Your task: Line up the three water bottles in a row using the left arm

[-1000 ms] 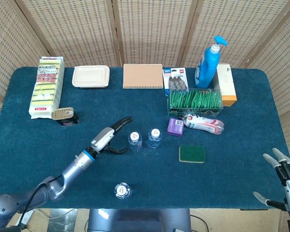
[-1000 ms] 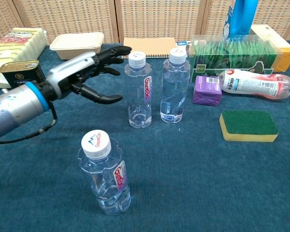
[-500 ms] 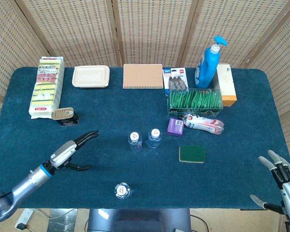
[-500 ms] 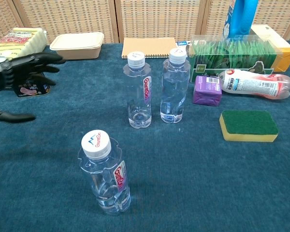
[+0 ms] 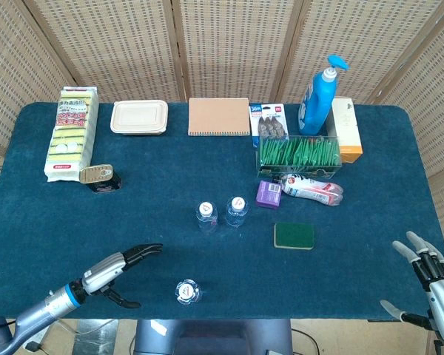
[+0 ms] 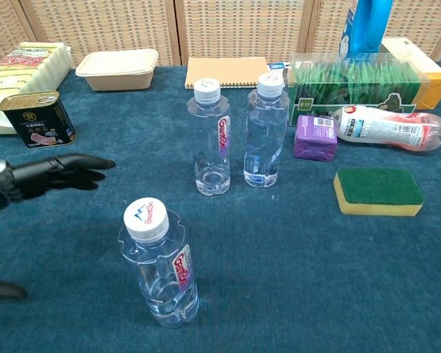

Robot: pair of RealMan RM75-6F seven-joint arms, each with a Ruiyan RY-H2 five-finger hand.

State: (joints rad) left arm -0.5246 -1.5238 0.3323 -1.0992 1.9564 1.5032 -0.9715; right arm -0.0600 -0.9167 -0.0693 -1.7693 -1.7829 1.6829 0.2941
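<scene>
Clear near bottle (image 6: 159,265) stands upright at the counter (image 5: 170,170) front edge, apart from the upright pair: left bottle (image 6: 209,139), right bottle (image 6: 264,132), side by side. Left hand (image 5: 118,271) is empty, fingers spread, just left of the near bottle, not touching. Right hand (image 5: 428,285) is spread, far right.

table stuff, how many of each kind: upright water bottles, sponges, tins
upright water bottles: 3
loose sponges: 1
sponge multipacks: 1
tins: 1
total: 6
</scene>
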